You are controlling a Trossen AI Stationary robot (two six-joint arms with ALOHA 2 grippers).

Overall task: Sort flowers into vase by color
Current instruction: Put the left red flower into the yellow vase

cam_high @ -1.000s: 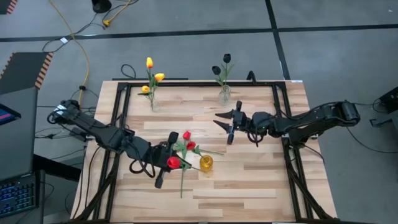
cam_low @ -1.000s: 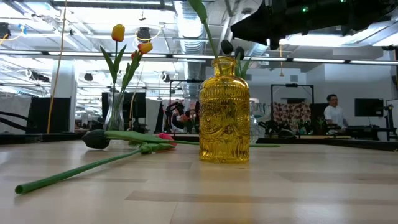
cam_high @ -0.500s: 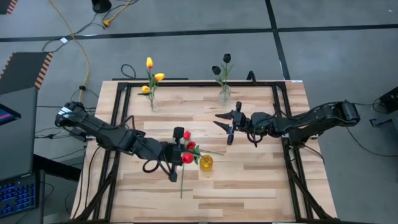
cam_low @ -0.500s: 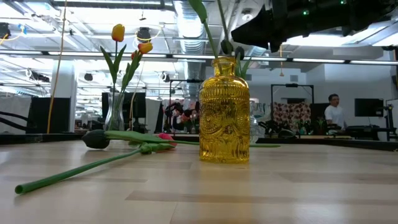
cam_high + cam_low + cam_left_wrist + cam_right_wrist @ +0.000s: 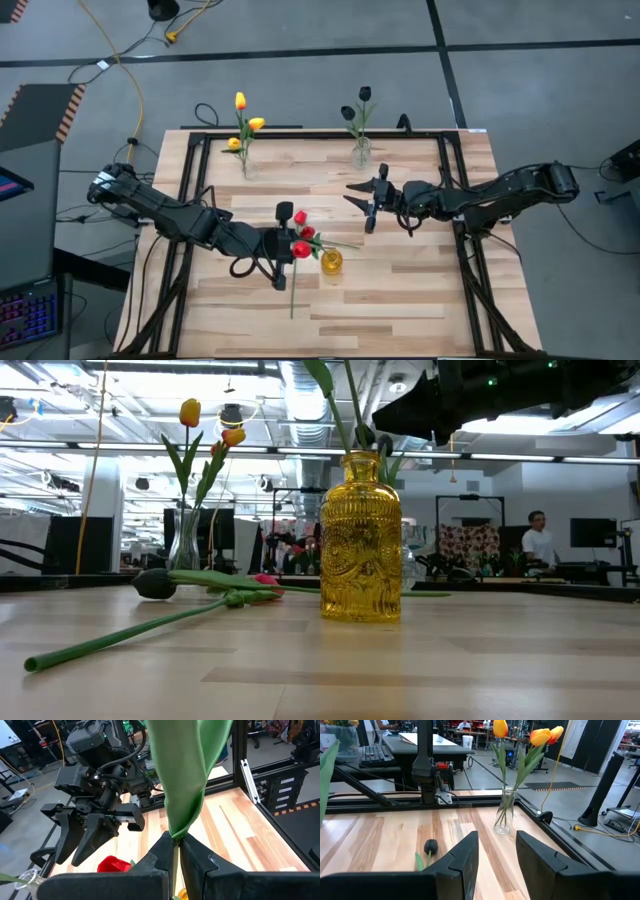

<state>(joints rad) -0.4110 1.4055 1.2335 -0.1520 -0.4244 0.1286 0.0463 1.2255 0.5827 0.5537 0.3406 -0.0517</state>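
The desk [image 5: 400,290] is a light wood-plank top bordered by a black metal frame, standing on a grey floor crossed by dark tape lines. Beyond its far edge the low view shows an open workshop with ceiling ducts, and a person [image 5: 538,540] sits at far right.

The left arm reaches from the left edge toward the desk centre. The left gripper [image 5: 283,248] hangs just left of the yellow vase [image 5: 331,262], and in the left wrist view its fingers [image 5: 160,857] are pinched narrow onto the green stem and leaf [image 5: 187,775] of a red tulip [image 5: 301,251].

The right arm extends from the right edge. The right gripper [image 5: 366,200] waits near the desk centre, right of the left gripper, with its fingers [image 5: 465,857] part open and nothing between them.

The flowers are artificial tulips on long, thin green stems:
- Red: a cluster of three heads [image 5: 301,232] sits at the yellow vase, a ribbed amber glass bottle at near centre.
- Yellow-orange: three heads [image 5: 241,103] stand in a clear glass vase [image 5: 248,166] at far left.
- Black: two heads [image 5: 364,94] stand in a second clear vase [image 5: 361,152] at far centre.
- One black tulip [image 5: 155,584] lies flat on the desk left of the yellow vase in the low view. Its stem [image 5: 130,632] runs right, behind the yellow vase.
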